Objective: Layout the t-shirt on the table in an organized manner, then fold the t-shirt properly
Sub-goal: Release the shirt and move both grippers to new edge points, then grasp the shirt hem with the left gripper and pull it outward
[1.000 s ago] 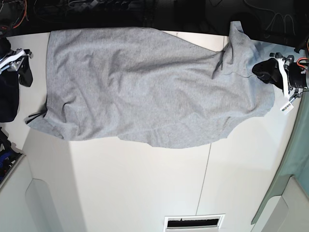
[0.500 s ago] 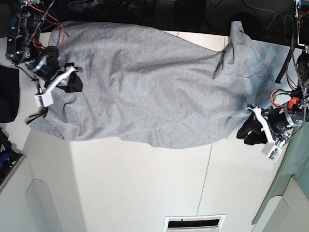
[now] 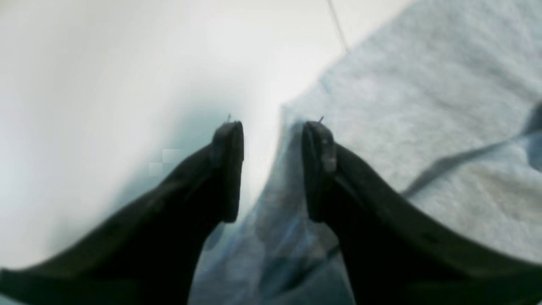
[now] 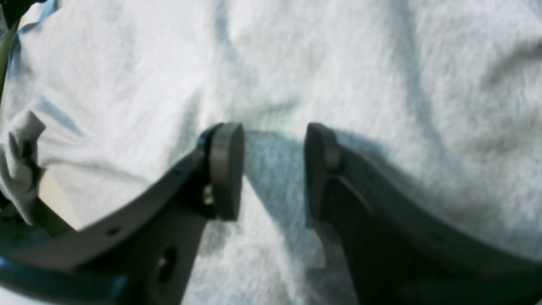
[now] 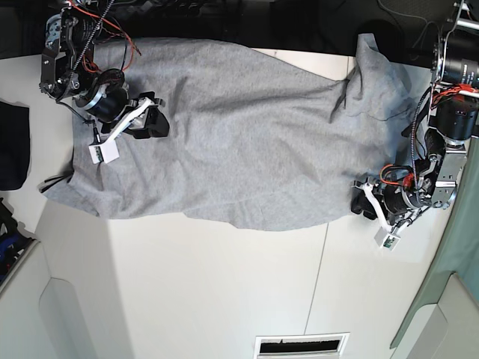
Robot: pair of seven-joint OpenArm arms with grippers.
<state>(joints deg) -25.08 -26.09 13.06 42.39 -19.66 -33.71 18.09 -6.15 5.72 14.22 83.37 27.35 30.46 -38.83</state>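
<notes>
T-shirt (image 5: 239, 142) lies spread across the far half of the table (image 5: 217, 292), reaching from the far-left corner to the far-right edge. It sits skewed rather than square; broad soft wrinkles run through the middle and one end is bunched up at far right. No lettering shows in any view.

Right gripper (image 4: 273, 169) hangs over the cloth at the left end of the shirt, jaws parted, nothing between them. Cloth beneath is rumpled.

Left gripper (image 3: 273, 165) sits at the shirt's near-right edge, straddling the hem: one finger over bare table, the other over cloth. Jaws parted, no fabric pinched between them.

Handling, as a judgement: thin jersey, light and limp, will drape and stretch rather than hold shape. Likely to drag and crease if pulled from one point. Best taken at hems or corners, both ends together, pinching a small fold of edge. A grab in mid-panel would only lift a peak and pull new wrinkles.
</notes>
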